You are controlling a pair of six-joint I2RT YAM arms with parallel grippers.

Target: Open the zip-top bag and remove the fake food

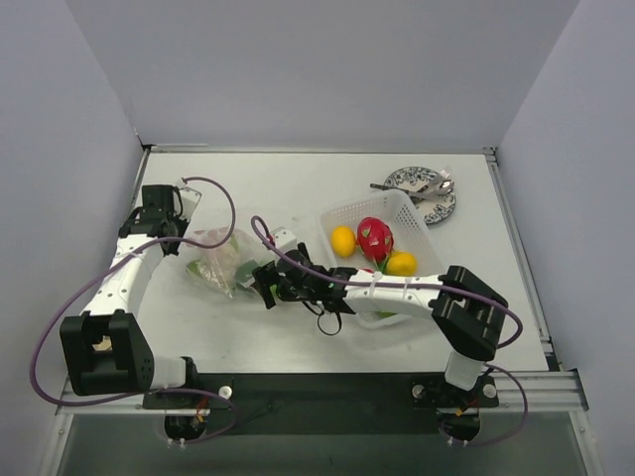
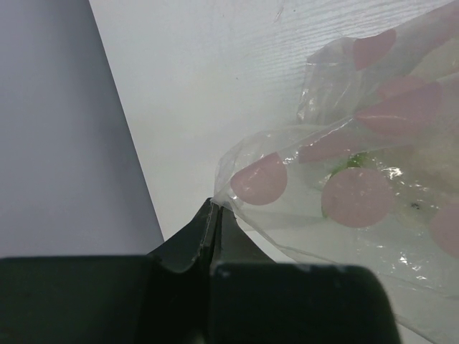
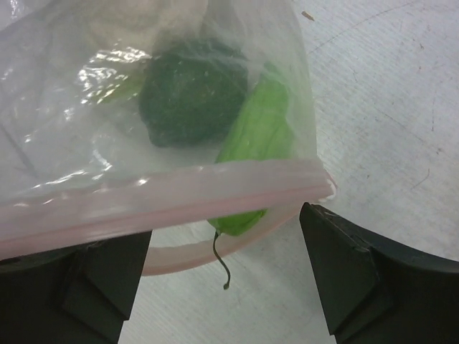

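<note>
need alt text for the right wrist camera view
A clear zip-top bag lies on the white table, its pink zip strip parted, with a light green pepper poking stem-first out of the mouth beside a dark green lump inside. The right gripper sits at the mouth, jaws wide apart on either side.

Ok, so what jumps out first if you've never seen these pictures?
A clear bag with pink dots lies mid-table, its corner pinched by the left gripper. The right gripper stands open around the bag's pink zip strip, where a green pepper pokes out. To the right, a white basket holds a bright red fruit and two yellow fruits.
</note>
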